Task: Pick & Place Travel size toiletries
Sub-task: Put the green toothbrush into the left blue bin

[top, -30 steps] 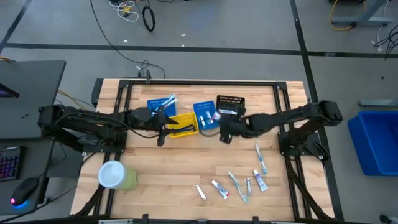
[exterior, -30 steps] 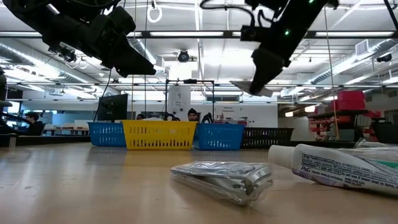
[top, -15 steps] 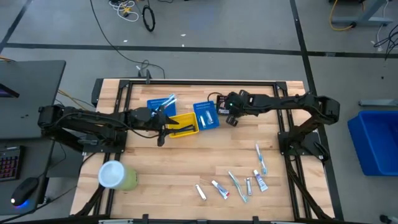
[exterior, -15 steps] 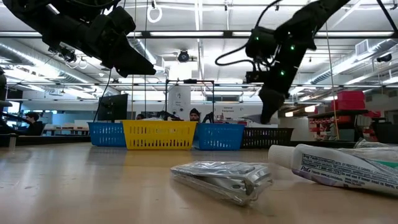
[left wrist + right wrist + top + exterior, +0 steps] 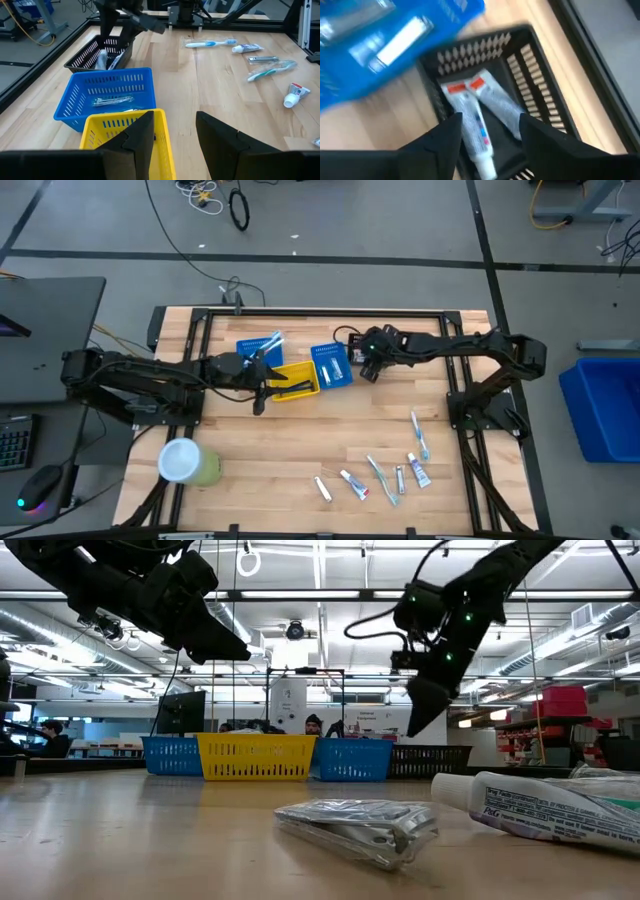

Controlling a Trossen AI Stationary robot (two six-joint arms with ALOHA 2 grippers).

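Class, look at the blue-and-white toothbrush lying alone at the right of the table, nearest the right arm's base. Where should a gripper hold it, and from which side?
Grip the toothbrush mid-handle, coming straight down from above. It lies flat on the wooden table with clear wood on both long sides, so the fingers should probably close across its narrow width.

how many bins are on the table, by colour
blue slotted plastic bins: 2
yellow slotted plastic bin: 1
black slotted plastic bin: 1
total: 4
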